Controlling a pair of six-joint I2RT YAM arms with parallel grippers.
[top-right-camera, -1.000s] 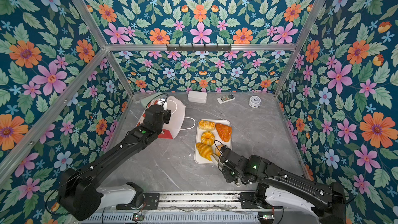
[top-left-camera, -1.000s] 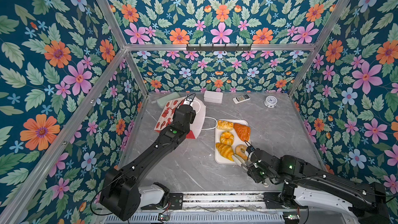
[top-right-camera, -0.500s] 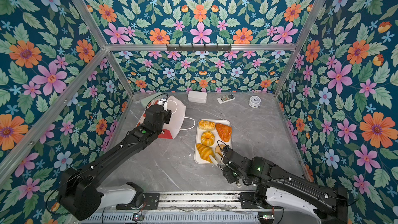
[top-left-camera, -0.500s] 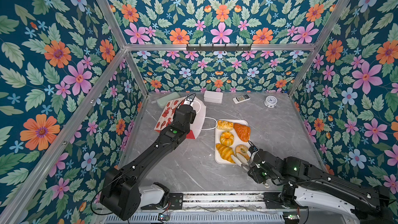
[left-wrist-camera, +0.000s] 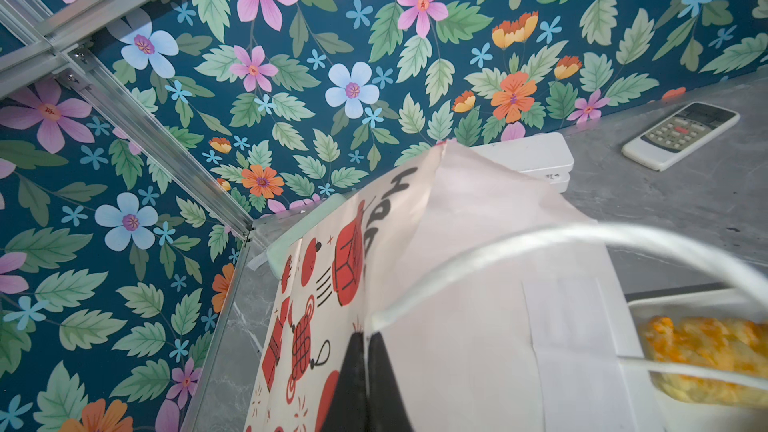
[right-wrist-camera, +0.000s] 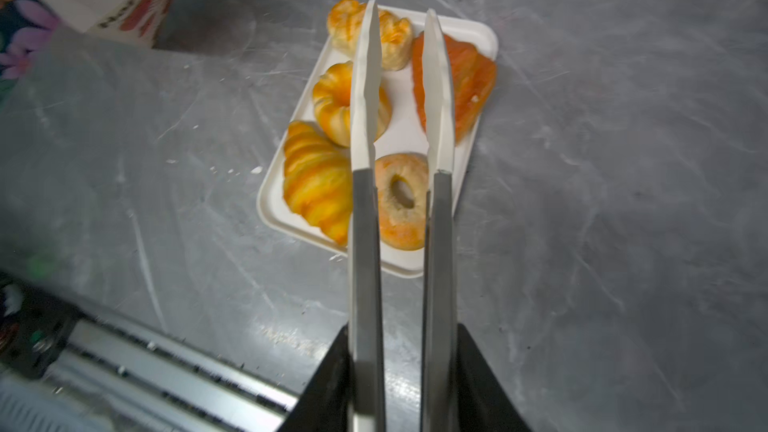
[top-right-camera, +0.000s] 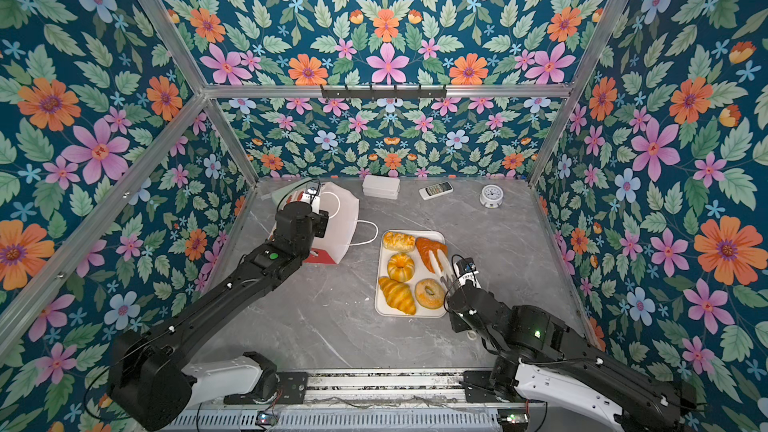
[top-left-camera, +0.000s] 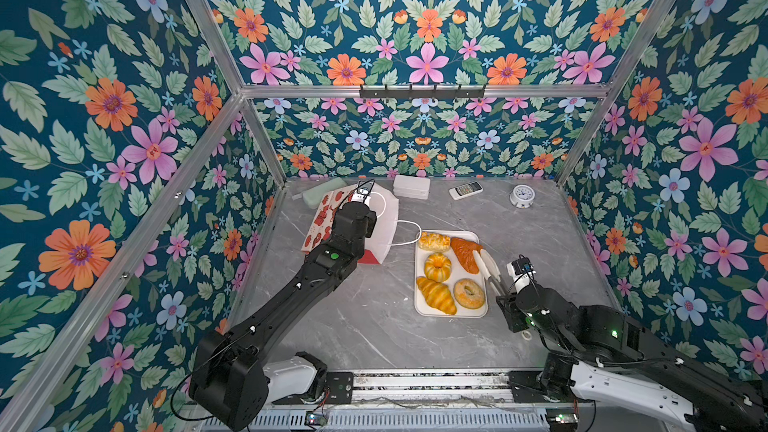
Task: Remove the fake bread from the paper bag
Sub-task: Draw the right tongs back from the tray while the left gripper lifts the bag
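Marble tabletop (top-left-camera: 374, 326); glossy golden-orange bread (top-left-camera: 437, 266)

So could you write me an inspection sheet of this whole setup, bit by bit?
Surface: grey marbled table.
Job's things: five fake bread pieces on white tray; paper bag back left.
Clutter: white box, remote, clock, pale green item by bag.
Grippers: left gripper shut on bag's rim; right gripper shut on tongs, tips empty.
Cables: loose wires along front rail.
Surroundings: floral walls, aluminium frame.
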